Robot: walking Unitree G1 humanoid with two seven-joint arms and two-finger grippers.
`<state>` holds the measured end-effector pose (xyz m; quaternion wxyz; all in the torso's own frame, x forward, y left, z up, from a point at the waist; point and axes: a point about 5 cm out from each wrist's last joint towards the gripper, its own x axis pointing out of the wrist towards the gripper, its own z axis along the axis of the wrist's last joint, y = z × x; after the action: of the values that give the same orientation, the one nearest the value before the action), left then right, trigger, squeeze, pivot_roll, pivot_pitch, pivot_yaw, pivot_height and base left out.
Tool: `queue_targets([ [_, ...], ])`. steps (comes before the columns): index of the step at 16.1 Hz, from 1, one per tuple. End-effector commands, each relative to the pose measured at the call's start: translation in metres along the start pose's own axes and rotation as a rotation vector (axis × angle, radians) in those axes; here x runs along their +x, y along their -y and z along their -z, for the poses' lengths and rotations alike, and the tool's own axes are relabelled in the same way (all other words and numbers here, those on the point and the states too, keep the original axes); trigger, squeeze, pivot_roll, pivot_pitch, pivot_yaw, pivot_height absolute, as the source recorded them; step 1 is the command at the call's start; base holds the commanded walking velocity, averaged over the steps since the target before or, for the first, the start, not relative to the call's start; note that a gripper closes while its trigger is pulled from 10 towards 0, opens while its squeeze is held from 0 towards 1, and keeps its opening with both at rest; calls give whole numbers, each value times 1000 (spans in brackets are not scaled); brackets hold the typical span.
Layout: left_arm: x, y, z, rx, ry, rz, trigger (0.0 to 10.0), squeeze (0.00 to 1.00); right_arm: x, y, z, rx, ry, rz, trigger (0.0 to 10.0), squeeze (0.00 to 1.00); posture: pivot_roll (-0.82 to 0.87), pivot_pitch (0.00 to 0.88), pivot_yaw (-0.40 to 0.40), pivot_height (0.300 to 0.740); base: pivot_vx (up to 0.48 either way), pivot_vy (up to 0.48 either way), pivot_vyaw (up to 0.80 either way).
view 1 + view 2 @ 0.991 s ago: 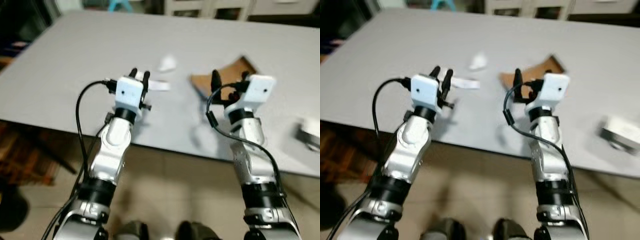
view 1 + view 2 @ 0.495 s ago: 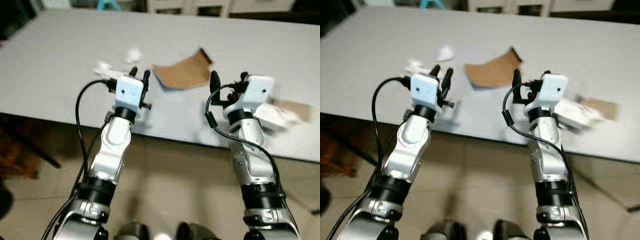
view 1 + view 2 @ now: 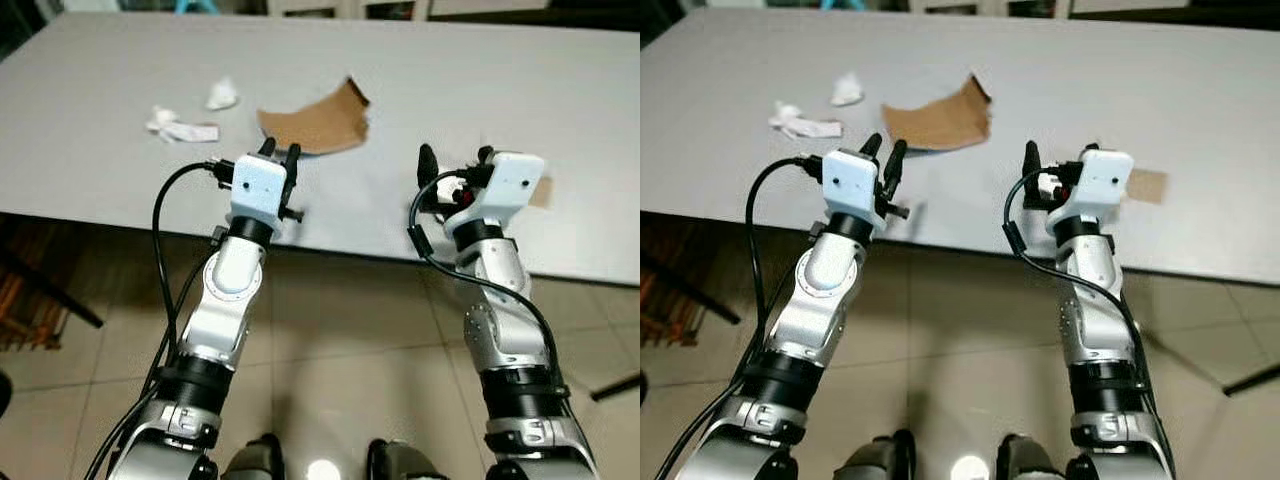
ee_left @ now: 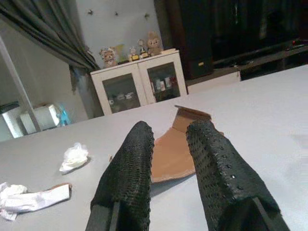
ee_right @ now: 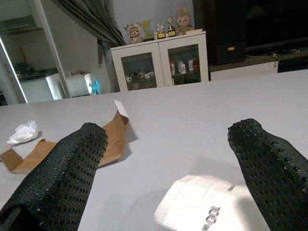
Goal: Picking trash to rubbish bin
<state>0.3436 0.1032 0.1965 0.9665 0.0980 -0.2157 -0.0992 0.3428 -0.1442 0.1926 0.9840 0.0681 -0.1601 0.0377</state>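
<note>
On the grey table (image 3: pixel 120 180) lie a crumpled white tissue (image 3: pixel 222 95), a twisted white paper strip (image 3: pixel 180 126) and a bent piece of brown cardboard (image 3: pixel 315 125). My left gripper (image 3: pixel 280 152) hovers over the table's front edge, just short of the cardboard (image 4: pixel 168 154), with its fingers a little apart and nothing between them. To the right, my right gripper (image 3: pixel 456 162) stands wide open and empty at the same edge. A small white box (image 5: pixel 199 209) lies on the table below and ahead of it. A small brown scrap (image 3: pixel 540 190) lies just beyond the right wrist.
The table's front edge (image 3: pixel 350 250) runs under both wrists, with tiled floor (image 3: pixel 340 340) below. Dark chair legs (image 3: pixel 40 300) stand at the lower left. In the wrist views, a white glass-door cabinet (image 4: pixel 139 86) and a dark unit stand against the far wall.
The whole picture has shifted, so the camera moved: tissue, strip and cardboard now sit further left and away. Both arms keep the same pose. The white box now lies under the right gripper.
</note>
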Motion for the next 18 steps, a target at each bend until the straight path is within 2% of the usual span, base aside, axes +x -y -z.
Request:
queue_targets([
  [1,-1,-6,1,1,-4,-20,10000,0,1,-7,-1,11,2,-24,10000,0,-22,192,51,740,0,0,0],
  [6,-4,-5,17,-66,-70,-99,10000,0,0,-9,1,12,-14,-40,10000,0,-26,190,50,740,0,0,0],
  [9,-4,-3,27,-132,-122,-140,10000,0,0,-10,3,5,-26,-51,10000,0,-31,191,52,740,0,0,0],
  [12,-2,-1,32,-145,-146,-138,10000,0,-1,-11,5,1,-38,-59,10000,0,-31,192,50,740,0,0,0],
  [13,-2,1,35,-172,-163,-141,10000,0,-1,-11,5,-1,-42,-64,10000,0,-31,193,50,740,0,0,0],
  [14,0,4,38,-242,-183,-154,10000,0,-1,-12,5,-2,-44,-70,10000,0,-33,193,49,740,0,0,0],
  [18,6,13,39,-409,-218,-137,10000,0,-1,-13,6,-4,-53,-77,10000,0,-30,193,48,740,0,0,0],
])
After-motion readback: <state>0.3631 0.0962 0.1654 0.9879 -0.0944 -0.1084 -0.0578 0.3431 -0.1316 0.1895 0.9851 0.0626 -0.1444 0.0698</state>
